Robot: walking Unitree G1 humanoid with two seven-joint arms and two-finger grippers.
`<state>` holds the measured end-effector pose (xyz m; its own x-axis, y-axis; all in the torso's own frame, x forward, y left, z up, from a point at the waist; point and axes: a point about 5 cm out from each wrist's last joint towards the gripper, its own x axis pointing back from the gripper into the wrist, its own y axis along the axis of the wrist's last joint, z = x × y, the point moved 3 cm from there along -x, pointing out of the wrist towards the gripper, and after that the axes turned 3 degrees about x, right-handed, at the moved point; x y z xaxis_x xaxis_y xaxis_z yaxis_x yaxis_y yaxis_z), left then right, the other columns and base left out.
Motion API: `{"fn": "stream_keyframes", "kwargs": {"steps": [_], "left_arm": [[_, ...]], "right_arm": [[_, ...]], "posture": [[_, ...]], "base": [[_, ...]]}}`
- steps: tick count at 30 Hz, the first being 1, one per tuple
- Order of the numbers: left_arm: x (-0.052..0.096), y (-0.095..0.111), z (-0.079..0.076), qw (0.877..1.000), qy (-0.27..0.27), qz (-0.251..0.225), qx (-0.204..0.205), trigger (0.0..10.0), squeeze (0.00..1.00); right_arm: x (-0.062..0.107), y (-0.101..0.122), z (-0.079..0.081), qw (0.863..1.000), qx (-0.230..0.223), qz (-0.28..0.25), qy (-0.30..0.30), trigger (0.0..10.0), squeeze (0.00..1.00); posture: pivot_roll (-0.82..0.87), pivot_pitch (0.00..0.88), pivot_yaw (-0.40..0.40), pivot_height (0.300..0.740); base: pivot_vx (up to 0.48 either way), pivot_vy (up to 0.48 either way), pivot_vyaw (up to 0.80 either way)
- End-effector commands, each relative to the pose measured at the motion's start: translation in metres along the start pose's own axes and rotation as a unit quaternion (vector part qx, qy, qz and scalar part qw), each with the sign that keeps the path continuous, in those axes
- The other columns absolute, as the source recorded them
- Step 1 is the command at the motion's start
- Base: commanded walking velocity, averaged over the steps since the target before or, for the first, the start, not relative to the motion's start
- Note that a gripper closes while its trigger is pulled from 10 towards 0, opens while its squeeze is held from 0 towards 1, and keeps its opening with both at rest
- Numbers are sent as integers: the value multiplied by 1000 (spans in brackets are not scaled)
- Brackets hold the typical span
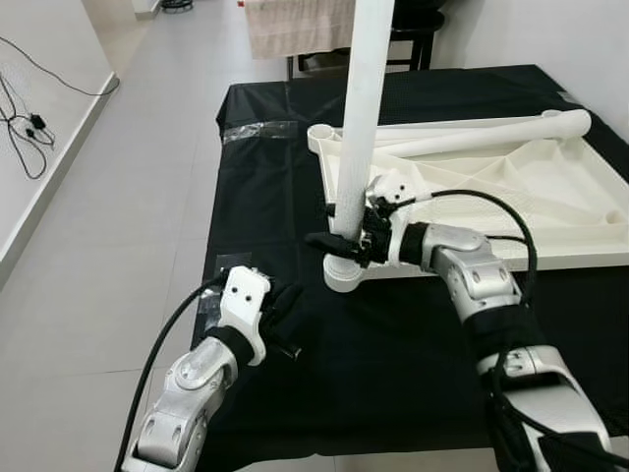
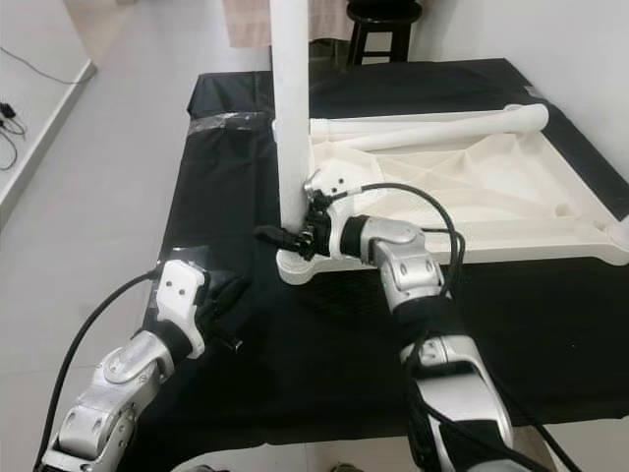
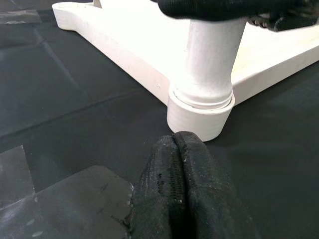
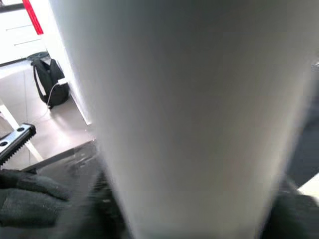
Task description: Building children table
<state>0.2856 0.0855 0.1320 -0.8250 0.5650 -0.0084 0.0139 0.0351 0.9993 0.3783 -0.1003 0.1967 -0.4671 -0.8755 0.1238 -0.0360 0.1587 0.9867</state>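
A white children's tabletop (image 1: 550,187) lies upside down on a black-covered table (image 1: 295,128). One white leg (image 1: 362,118) stands upright in its near-left corner socket (image 1: 346,273). My right gripper (image 1: 339,236) is shut on this leg just above the socket, fingers wrapped around it. A second white leg (image 1: 491,133) lies loose across the tabletop's far side. My left gripper (image 1: 287,315) is held shut above the black cloth, a short way in front of the socket and apart from it, fingertips (image 3: 177,189) pressed together with nothing between them.
Grey tape patches (image 1: 254,130) mark the black cloth. A dark stool (image 2: 385,20) and a draped cloth (image 1: 295,28) stand beyond the table's far edge. Grey floor runs along the left, with cables (image 1: 29,128) by the wall.
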Motion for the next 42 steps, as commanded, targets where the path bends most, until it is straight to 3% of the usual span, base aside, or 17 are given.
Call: {"fn": "stream_keyframes", "kwargs": {"steps": [1,8,12,13,14,15,16,19,28,29,30,31,34,38,39,40,42], "left_arm": [[1,-5,0,1000,0,11,5,10000,0],[2,-6,-2,1000,0,11,6,10000,0],[2,-6,-2,1000,0,10,7,10000,0],[2,-6,-2,1000,0,10,7,10000,0],[2,-6,-1,1000,0,10,7,10000,0],[2,-6,-1,1000,0,10,7,10000,0],[2,-6,0,1000,0,10,6,10000,0],[3,-7,2,1000,1,11,4,10000,0],[2,-9,2,1000,-2,16,-1,10000,0],[2,-9,2,1000,-1,16,-3,10000,0],[2,-9,3,1000,0,16,-3,10000,0],[2,-9,3,1000,1,16,-3,10000,0],[2,-9,3,1000,1,17,-3,10000,0],[1,-9,3,1000,-1,17,-2,10000,0],[1,-9,2,1000,-1,16,-2,10000,0],[1,-8,2,1000,-1,15,-2,10000,0],[0,-8,1,1000,-1,15,-2,10000,0]], "right_arm": [[-6,0,8,1000,-1,-6,31,0,0],[-3,-4,8,999,-11,-14,35,0,0],[-7,-22,4,997,-43,3,-70,0,0],[-10,-32,4,992,-53,18,-117,0,0],[-8,-47,-3,963,-87,30,-254,0,0],[-8,-47,-3,963,-87,30,-254,0,0],[-2,-71,21,923,-98,62,-366,0,0],[-8,-59,40,935,-50,47,-349,0,0],[-19,-59,29,945,-74,44,-315,0,0],[-21,-55,27,948,-70,39,-308,10000,0],[-23,-52,24,950,-68,34,-301,10000,0],[-25,-44,21,958,-61,19,-280,10000,988],[-27,-29,20,969,-50,-10,-242,10000,1000],[-28,-11,21,982,-48,-37,-179,10000,1000],[-28,-7,23,986,-46,-42,-152,10000,902],[-27,-5,23,991,-39,-41,-121,10000,0],[-26,-4,23,994,-34,-40,-101,10000,0]], "posture": [[8,118,5,740],[4,127,1,740],[-4,127,-7,740],[-4,127,-7,740],[-5,127,-8,740],[-5,127,-8,740],[-2,125,-8,740],[-10,116,4,740],[7,95,7,740],[7,95,7,740],[15,89,11,740],[18,88,11,740],[24,87,16,740],[25,91,20,740],[28,91,14,740],[32,89,12,740],[31,90,12,740]], "base": [[0,0,0],[0,0,0],[0,0,0],[0,0,0],[0,0,0],[0,0,0],[0,0,0],[0,0,0],[0,0,0],[0,0,0],[0,0,0],[0,0,0],[0,0,0],[0,0,0],[0,0,0],[0,0,0],[0,0,0]]}}
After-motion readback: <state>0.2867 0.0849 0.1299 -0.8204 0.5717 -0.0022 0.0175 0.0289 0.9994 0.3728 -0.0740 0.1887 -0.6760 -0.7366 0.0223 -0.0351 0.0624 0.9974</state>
